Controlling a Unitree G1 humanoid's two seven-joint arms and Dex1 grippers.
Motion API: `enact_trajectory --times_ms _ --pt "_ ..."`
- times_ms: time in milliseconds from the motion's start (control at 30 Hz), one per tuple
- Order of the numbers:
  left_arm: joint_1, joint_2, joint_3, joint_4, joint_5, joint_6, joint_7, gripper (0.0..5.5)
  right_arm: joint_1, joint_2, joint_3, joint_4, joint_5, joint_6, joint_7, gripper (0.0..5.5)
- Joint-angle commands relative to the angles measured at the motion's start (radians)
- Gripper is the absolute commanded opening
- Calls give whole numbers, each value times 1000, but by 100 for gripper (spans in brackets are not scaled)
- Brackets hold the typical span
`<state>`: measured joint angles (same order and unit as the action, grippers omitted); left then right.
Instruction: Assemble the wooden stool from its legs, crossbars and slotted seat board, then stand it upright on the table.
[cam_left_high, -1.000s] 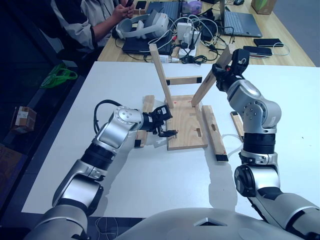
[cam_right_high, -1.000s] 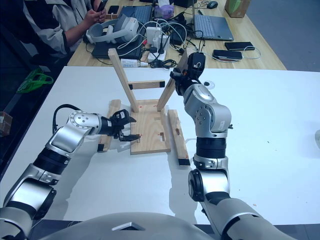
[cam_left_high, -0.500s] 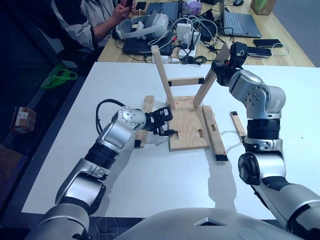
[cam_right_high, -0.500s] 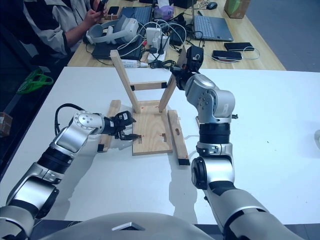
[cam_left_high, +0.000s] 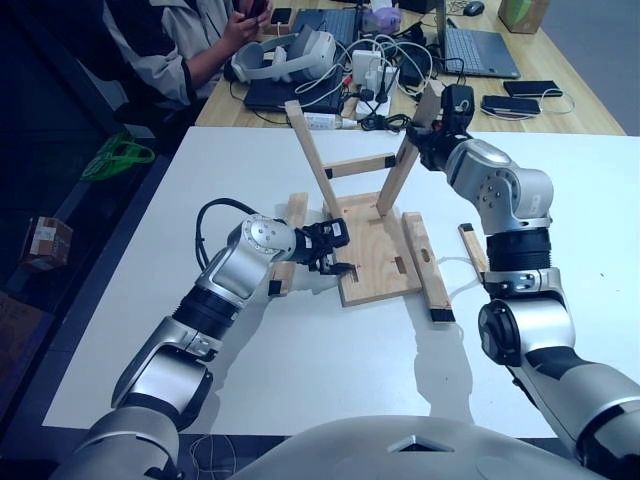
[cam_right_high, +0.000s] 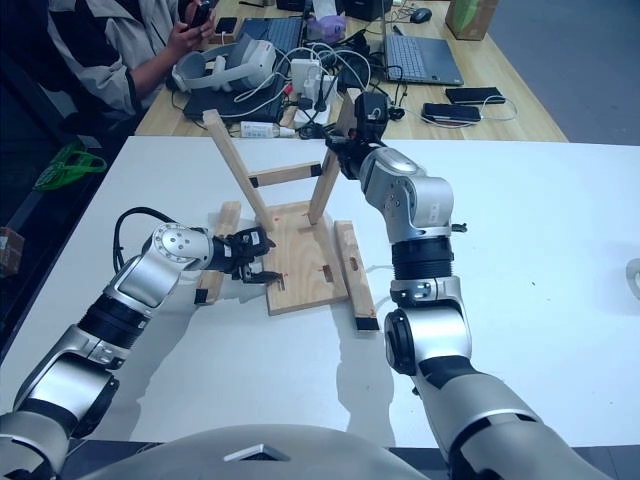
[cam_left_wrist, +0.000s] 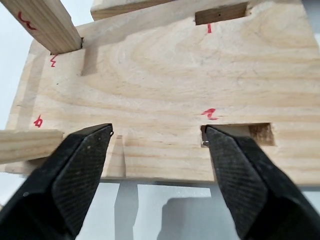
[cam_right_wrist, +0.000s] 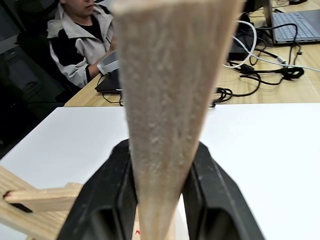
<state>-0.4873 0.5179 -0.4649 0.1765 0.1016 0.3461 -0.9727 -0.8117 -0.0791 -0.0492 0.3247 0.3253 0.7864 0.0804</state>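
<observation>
Tipped more to the left now, the leg (cam_left_high: 399, 178) is squeezed tight by the right pincer (cam_left_high: 427, 135), while the left pincer (cam_left_wrist: 157, 136) is partly open, holding nothing, at the edge of the board (cam_left_high: 378, 250).

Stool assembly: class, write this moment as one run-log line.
right gripper: shut on leg | left gripper: open at seat board edge | second leg: standing in board

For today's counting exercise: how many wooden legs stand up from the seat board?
2. The left leg rises from the seat board near its far left corner; the right leg rises near its far right corner, gripped by the right hand. None seems hidden.
</observation>
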Motion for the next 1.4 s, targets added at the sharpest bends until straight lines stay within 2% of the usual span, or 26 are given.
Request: enact_trajectory --times_ms 33,167,367,500,600,867,1000,1167,1267,1400 --pt "7 23 -12 20 41 3 0 345 74 -27 140 34 -93 34 57 102" --pt "3 26 -7 20 48 -4 3 345 56 -32 153 42 -87 35 89 104" --pt "12 44 -4 -6 66 -6 12 345 48 -40 77 102 -62 51 85 104" --pt "-7 27 15 -42 77 7 43 293 30 -29 9 155 -39 54 74 104" --pt "-21 16 22 -72 46 25 6 289 1 -15 -58 227 -2 79 64 103" --pt "-28 36 -12 -39 85 -2 -31 289 -128 -44 -21 380 -42 6 142 101" --pt "-16 40 -21 -34 105 -6 -26 289 -100 -36 3 273 -37 26 148 101" --pt "0 49 -7 -45 107 -6 -21 289 -5 -17 -29 92 -10 112 100 101" --pt "-10 42 18 -57 109 5 15 336 51 -12 -45 11 -1 158 75 101" --pt "-19 49 76 -113 101 44 56 339 135 34 -120 -157 22 275 -34 101"
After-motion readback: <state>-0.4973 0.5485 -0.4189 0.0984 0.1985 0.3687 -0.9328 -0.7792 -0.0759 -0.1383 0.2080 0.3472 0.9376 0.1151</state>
